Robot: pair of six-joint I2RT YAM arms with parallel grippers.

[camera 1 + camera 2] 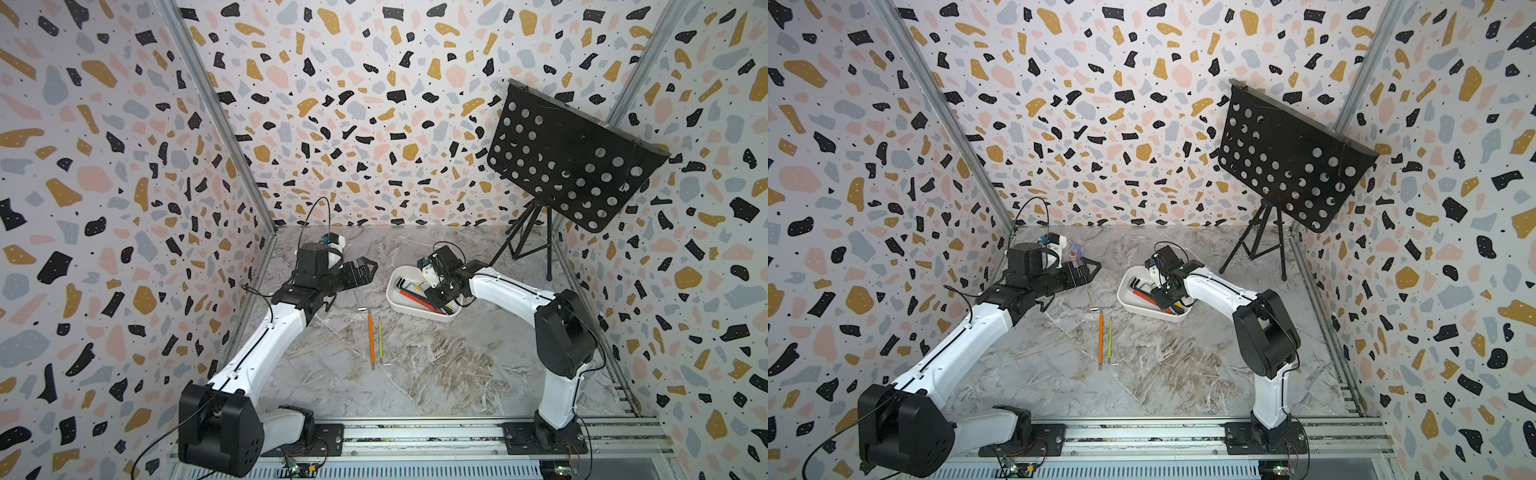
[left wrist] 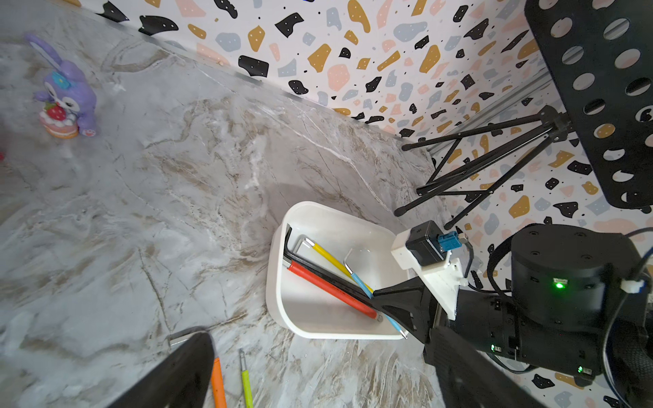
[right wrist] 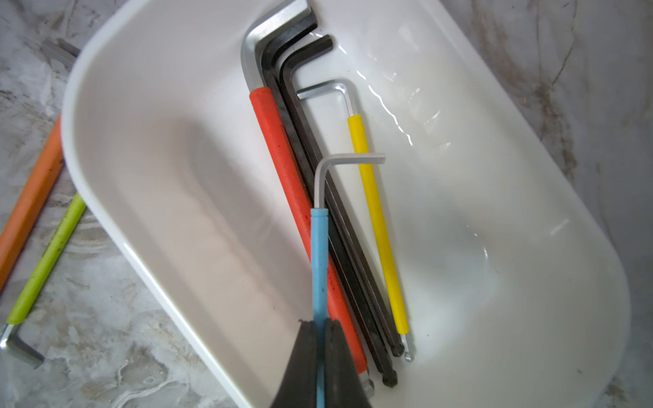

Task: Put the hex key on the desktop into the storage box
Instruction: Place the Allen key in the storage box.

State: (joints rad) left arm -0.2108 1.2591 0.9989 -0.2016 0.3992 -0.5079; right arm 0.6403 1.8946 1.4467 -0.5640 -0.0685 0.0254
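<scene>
Nearest, an orange-sleeved steel hex key (image 1: pixel 371 338) and a thin green-sleeved hex key (image 1: pixel 380 340) lie on the marble desktop (image 1: pixel 436 374). Farther, the right gripper (image 3: pixel 319 323) pinches a blue-sleeved hex key (image 3: pixel 319 254), probably light and stiff, by its sleeve over the white glossy storage box (image 3: pixel 116 159). The left gripper (image 1: pixel 368 268) is released.

glossy plastic storage box (image 3: pixel 176 176), smooth marble-look desktop (image 1: pixel 436 374), matt metal hex key (image 3: pixel 353 158)

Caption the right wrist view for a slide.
Right gripper shut on blue-sleeved hex key over white storage box holding four other keys.
</scene>
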